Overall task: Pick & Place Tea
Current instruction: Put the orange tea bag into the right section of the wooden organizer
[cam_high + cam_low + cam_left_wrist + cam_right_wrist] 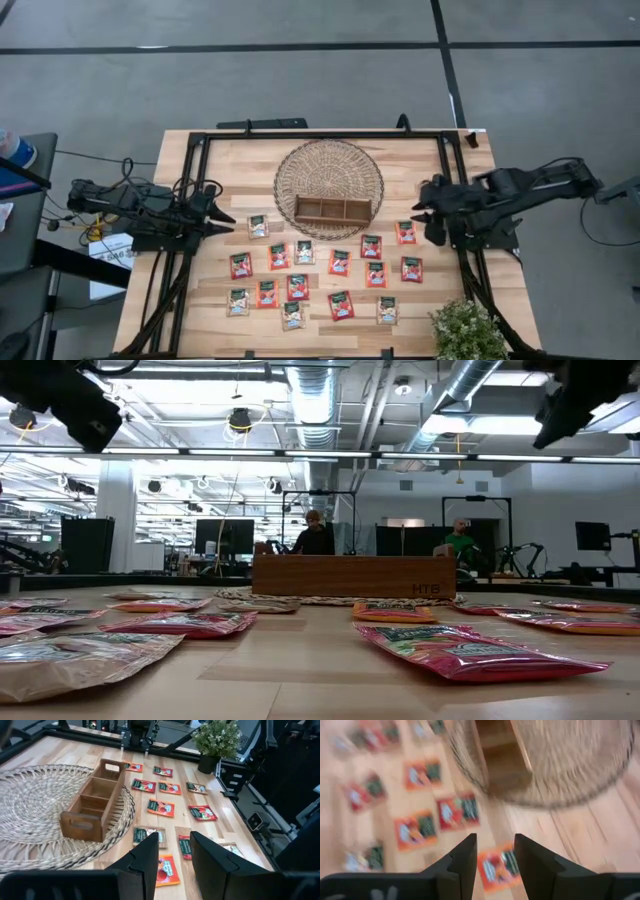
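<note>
Red and cream flat tea sachets (341, 262) lie spread at six o'clock of the brown wooden three-compartment tray (332, 210) on the counter (230, 160). Left gripper (222, 223) and right gripper (422, 212) hover with jaws spread, empty.

Both arms are matte black and blocky, the left arm (140, 212) trailing looped black cables at frame left, the right arm (500, 195) ending in flat, angular black fingers (465, 862).
</note>
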`<action>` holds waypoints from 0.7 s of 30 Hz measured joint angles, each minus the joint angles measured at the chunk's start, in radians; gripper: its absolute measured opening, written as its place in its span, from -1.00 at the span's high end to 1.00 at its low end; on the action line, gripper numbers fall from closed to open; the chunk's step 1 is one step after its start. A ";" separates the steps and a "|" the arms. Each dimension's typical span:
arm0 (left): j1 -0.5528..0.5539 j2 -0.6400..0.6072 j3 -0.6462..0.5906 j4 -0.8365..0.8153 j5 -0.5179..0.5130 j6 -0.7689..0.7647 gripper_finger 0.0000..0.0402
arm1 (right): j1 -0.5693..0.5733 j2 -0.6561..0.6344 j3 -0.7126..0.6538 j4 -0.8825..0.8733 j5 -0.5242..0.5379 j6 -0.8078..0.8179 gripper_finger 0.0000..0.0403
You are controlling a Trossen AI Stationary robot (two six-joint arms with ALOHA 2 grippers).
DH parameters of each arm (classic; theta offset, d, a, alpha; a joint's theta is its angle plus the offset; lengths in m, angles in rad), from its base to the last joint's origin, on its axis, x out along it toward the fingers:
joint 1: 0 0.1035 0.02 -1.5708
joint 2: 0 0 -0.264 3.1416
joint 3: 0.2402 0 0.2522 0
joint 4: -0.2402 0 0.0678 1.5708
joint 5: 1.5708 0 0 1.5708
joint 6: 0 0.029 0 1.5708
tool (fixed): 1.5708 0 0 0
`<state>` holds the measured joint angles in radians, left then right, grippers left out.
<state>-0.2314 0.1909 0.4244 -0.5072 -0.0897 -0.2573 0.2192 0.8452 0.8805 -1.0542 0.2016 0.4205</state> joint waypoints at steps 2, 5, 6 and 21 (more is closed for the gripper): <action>0.000 0.000 0.000 0.000 -0.010 0.002 0.48 | 0.000 0.070 0.026 -0.041 0.000 -0.002 0.39; 0.000 0.000 -0.001 0.027 -0.012 0.002 0.48 | 0.000 0.143 0.065 -0.042 0.007 -0.031 0.39; 0.000 0.000 -0.009 0.068 -0.013 0.005 0.48 | 0.000 0.166 0.071 -0.048 0.007 -0.048 0.39; 0.000 -0.011 -0.229 0.326 -0.014 0.023 0.48 | -0.027 0.308 0.134 -0.068 0.003 -0.089 0.39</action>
<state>-0.2317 0.1802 0.1952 -0.1809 -0.1037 -0.2340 0.1921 1.1530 1.0145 -1.1225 0.2043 0.3318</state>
